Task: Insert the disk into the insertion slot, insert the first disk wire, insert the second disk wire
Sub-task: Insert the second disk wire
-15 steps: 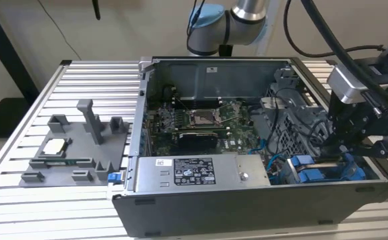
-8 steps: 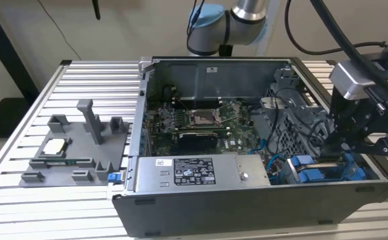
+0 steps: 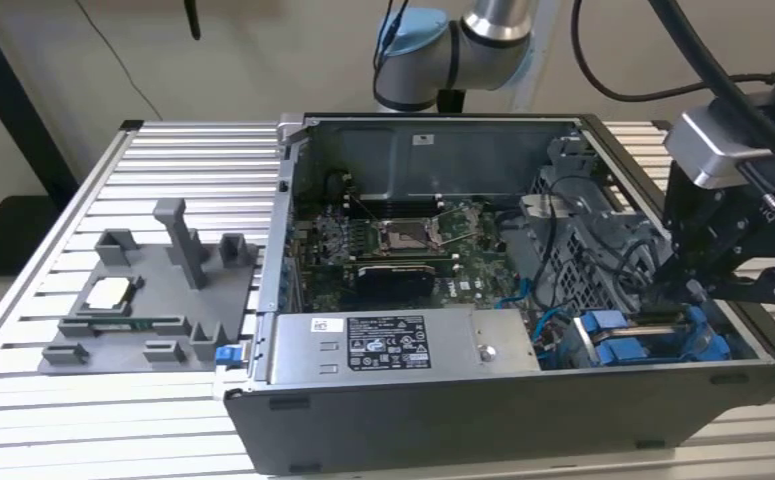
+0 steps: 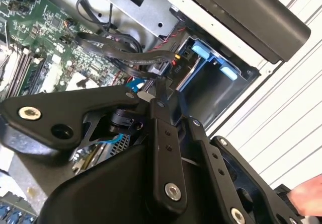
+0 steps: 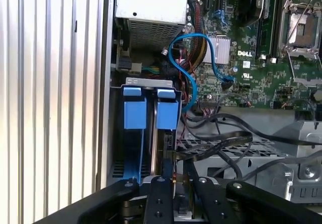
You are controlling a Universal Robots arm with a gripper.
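The insertion slot (image 3: pixel 707 345) is the dark metal bay at the computer case's front corner, on the exterior view's right. The disk (image 5: pixel 151 114) sits edge-on in the slot (image 5: pixel 148 81), with its two blue frame tabs showing. My gripper (image 3: pixel 665 292) hangs right over this bay. In both wrist views the fingers (image 5: pixel 161 191) close together on the end of a flat black disk wire (image 5: pixel 216 142), just beside the disk's end. The gripper (image 4: pixel 157 97) pinches that wire (image 4: pixel 126 58) close to the bay (image 4: pixel 221 98). A blue wire (image 5: pixel 187 58) loops from the motherboard toward the bay.
The grey power-supply box (image 3: pixel 387 345) lies along the case's front, next to the bay. The motherboard (image 3: pixel 401 240) fills the case floor, with loose black cables over a metal cage (image 5: pixel 282 148). A grey fixture tray (image 3: pixel 147 300) with small parts stands on the slatted table on the exterior view's left.
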